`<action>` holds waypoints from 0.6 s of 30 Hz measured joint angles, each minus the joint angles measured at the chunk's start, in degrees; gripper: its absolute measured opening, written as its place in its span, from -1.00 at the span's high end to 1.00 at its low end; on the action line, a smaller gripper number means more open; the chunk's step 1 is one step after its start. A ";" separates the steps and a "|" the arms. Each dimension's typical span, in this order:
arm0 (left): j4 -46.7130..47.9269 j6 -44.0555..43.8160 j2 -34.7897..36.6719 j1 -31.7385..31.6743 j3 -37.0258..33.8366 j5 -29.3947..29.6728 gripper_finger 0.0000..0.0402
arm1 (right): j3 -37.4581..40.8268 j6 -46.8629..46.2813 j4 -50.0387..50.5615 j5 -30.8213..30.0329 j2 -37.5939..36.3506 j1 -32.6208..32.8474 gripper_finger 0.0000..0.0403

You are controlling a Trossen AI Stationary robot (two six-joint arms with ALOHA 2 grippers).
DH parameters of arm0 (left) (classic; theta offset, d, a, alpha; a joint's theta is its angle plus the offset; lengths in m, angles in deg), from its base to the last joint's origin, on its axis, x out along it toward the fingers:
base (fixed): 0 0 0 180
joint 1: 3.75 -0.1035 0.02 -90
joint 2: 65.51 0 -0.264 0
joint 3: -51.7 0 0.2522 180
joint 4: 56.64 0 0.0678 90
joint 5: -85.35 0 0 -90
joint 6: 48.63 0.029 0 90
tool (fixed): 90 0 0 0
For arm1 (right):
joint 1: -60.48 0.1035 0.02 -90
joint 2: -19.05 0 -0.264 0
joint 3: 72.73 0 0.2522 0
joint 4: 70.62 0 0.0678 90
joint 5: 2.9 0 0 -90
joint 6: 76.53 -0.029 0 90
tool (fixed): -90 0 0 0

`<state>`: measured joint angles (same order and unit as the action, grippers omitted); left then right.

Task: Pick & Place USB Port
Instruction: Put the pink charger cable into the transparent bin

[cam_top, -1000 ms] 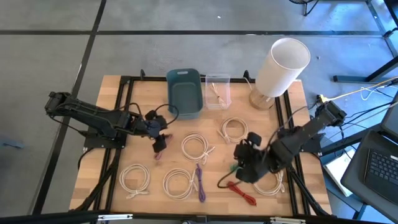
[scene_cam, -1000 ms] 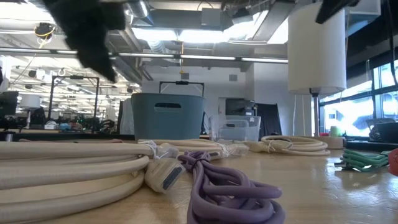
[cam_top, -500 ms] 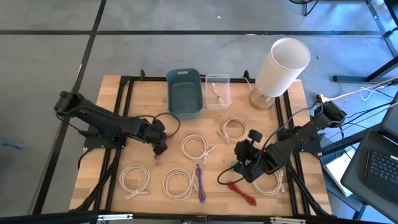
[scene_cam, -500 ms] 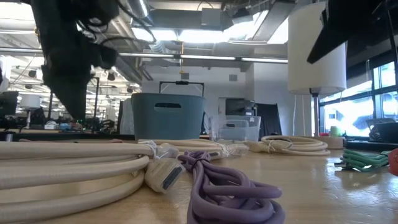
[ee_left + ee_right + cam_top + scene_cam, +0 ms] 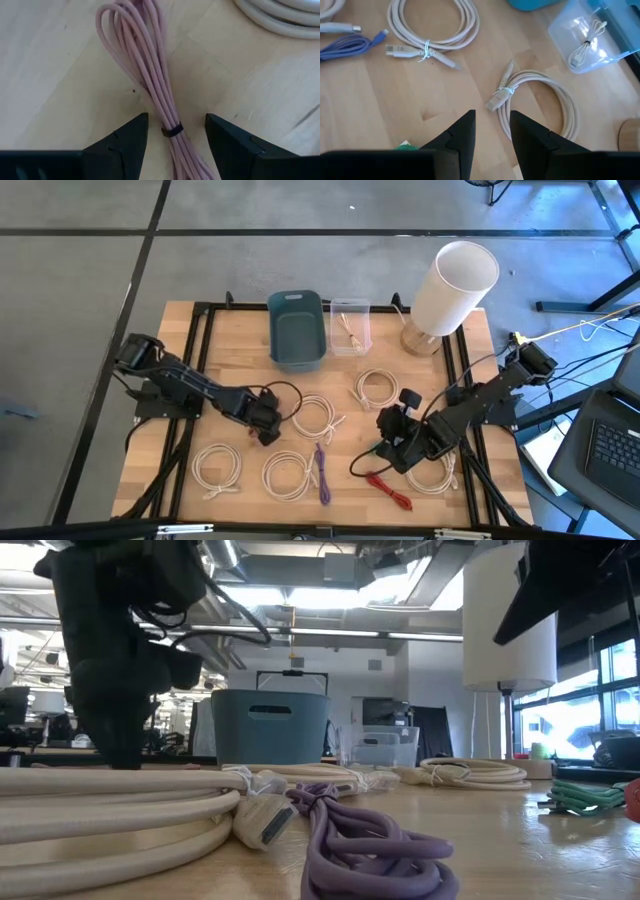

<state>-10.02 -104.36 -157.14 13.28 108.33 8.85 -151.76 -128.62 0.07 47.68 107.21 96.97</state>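
Overhead view first: the left tool is low over the wooden surface, just beside the coiled white cable, while the right tool waits well apart near the red cable, its fingers parted a little with nothing between them, so the left arm is the nearer one. In the left wrist view, the bundled pale pink cable lies flat with its long axis running straight ahead between the spread fingers, its dark tie level with the tips, nothing pinched yet.
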 joint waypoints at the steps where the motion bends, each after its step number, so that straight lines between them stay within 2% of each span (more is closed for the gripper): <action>1: 0.39 0.95 -0.87 0.11 0.29 0.64 0.08 | 0.00 0.02 0.00 -0.21 0.00 0.00 0.39; 4: 0.39 3.38 -1.81 0.32 0.46 1.50 0.28 | 0.00 0.02 -0.16 -1.39 0.00 0.00 0.39; 7: -0.13 6.12 -1.12 1.21 0.26 2.39 0.65 | 0.00 0.02 -0.17 -1.50 0.00 0.00 0.39; 9: 1.28 9.09 0.82 2.12 -0.20 5.19 0.88 | 0.00 0.02 -0.18 -1.50 0.00 0.00 0.39; 11: 4.45 11.06 3.67 3.57 -0.85 8.36 0.91 | 0.00 0.02 -0.15 -1.50 0.00 0.00 0.39; 14: 4.30 10.76 9.97 7.14 -0.24 11.41 0.91 | -0.01 0.02 -0.14 -1.50 0.00 0.00 0.39; 18: 6.12 9.51 18.34 12.23 -0.65 20.33 0.92 | -0.02 0.02 -0.31 -1.65 0.00 0.00 0.39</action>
<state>-3.90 -94.85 -138.80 25.51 107.69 29.18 -151.79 -128.60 -0.24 46.03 107.21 96.97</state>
